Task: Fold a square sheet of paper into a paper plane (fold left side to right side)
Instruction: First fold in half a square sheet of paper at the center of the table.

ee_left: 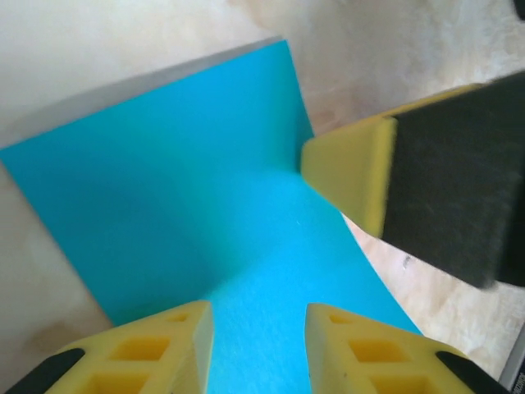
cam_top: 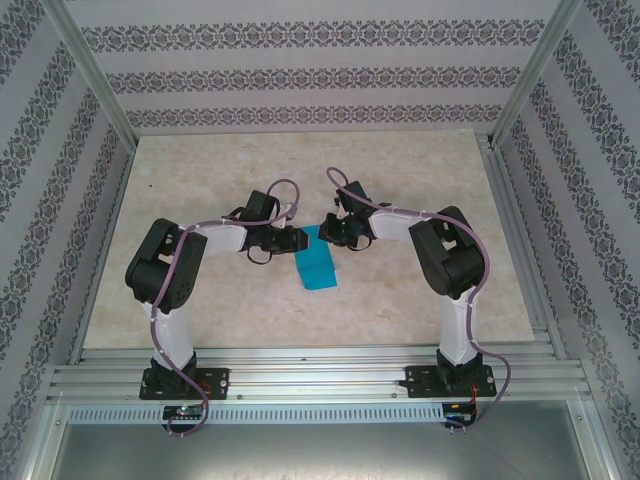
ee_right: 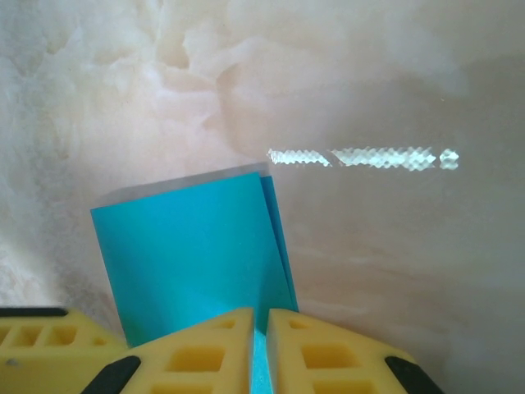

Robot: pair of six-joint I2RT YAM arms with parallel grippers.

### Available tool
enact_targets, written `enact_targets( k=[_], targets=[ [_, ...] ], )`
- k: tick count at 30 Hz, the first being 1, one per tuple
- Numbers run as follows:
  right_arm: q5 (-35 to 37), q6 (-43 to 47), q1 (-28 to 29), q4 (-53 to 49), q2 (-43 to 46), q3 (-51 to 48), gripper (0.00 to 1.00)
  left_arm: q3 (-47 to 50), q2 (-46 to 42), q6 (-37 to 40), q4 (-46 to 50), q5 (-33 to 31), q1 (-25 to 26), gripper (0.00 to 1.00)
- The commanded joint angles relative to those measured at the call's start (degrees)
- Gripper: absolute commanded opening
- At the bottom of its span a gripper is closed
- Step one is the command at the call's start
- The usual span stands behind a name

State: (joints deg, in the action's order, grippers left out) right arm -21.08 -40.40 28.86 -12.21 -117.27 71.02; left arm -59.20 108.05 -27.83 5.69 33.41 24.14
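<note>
The square sheet of paper [cam_top: 318, 265] is bright cyan-blue and lies on the table folded in half, between the two arms. In the right wrist view the paper [ee_right: 189, 246] shows two layers with their edges slightly offset at the right. My right gripper [ee_right: 260, 316] is shut on the near edge of those layers, and it meets the sheet's far end from the right [cam_top: 328, 234]. My left gripper [cam_top: 300, 240] comes in from the left. Its jaws [ee_left: 258, 316] stand apart over the paper [ee_left: 180, 189], which curves up near them. One of the right gripper's fingers [ee_left: 353, 176] touches the paper's right edge.
The tabletop [cam_top: 200, 300] is pale and marble-patterned, with patterned walls on three sides. Aluminium rails [cam_top: 320, 370] run along the near edge where the arm bases are bolted. A bright strip of reflected light [ee_right: 361, 158] lies on the table beyond the paper.
</note>
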Motion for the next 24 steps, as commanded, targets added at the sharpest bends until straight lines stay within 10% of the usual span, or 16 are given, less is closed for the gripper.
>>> enact_targets(
  k=[1,24],
  targets=[
    [4.0,1.5,0.7,-6.4,-3.7,-1.2,0.14,2.8,-5.4,0.1,-2.3,2.2,0.2,0.36],
    [3.4,2.2,1.5,-5.8,-1.4,-0.5,0.14,10.6,-1.7,-0.5,-8.1,2.0,4.9,0.3]
  ],
)
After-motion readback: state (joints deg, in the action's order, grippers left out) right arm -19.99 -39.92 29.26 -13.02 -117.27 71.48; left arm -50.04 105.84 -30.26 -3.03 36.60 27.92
